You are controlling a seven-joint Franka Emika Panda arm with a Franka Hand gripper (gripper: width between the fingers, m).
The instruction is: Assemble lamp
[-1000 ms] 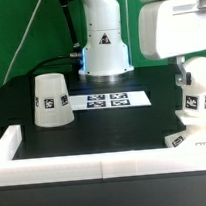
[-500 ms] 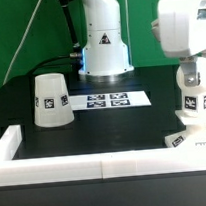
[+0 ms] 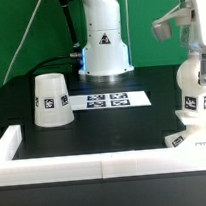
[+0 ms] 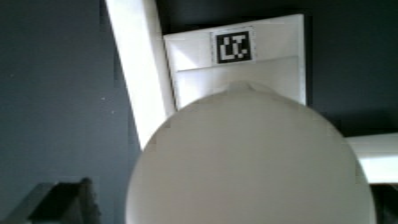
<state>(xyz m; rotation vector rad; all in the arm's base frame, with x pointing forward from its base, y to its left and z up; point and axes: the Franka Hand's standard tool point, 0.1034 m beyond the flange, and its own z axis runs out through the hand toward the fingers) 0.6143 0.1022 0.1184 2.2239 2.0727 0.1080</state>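
White bulb (image 3: pixel 197 94) stands on the square base (image 3: pixel 191 137), end effector (image 3: pixel 190 54) above it, gripper open.

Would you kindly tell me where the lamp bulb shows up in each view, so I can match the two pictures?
Exterior view: the bulb stands upright on the base, near the exterior view's right edge.
Wrist view: the bulb fills the lower middle of the picture, seen from above.
Shared landmark: the base, with its square tag.
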